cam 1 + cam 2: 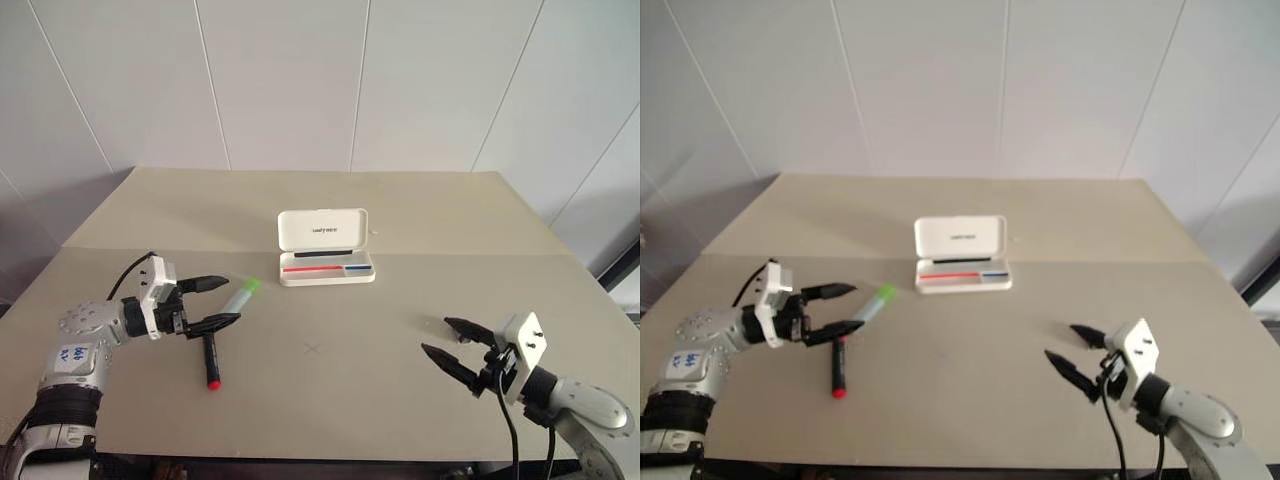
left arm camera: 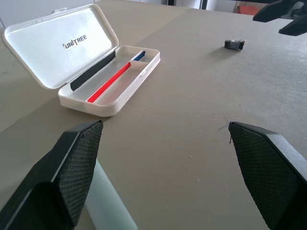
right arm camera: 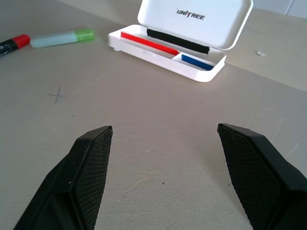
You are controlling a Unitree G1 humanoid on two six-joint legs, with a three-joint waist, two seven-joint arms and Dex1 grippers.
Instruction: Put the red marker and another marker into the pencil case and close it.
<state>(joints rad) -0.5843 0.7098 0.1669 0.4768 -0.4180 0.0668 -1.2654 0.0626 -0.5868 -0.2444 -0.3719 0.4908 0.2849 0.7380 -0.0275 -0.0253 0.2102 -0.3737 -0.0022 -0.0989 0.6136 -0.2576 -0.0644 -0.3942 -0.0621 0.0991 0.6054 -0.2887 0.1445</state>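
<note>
Both pincers stand released, holding nothing. My left gripper (image 1: 218, 302) hangs just beside the two markers, with its fingers spread wide; my right gripper (image 1: 452, 340) hovers over the table (image 1: 400, 400), close to a small dark object.

I see the red marker (image 1: 211, 364) lying flat on the table, its red end toward me and its black barrel running under my lower left finger. The green marker (image 1: 240, 296) lies near it, at an angle, with its bright cap pointing toward the pencil case (image 1: 325, 248). The case stands open in the middle of the table, lid raised, tray empty.

I judge both markers light and stiff, with smooth round plastic barrels, so they may roll or slip between the pads. I would take each across the middle of the barrel, not at the cap. The case looks a light hard shell; pushing the lid could make it slide, so my other pincer should steady the base.
</note>
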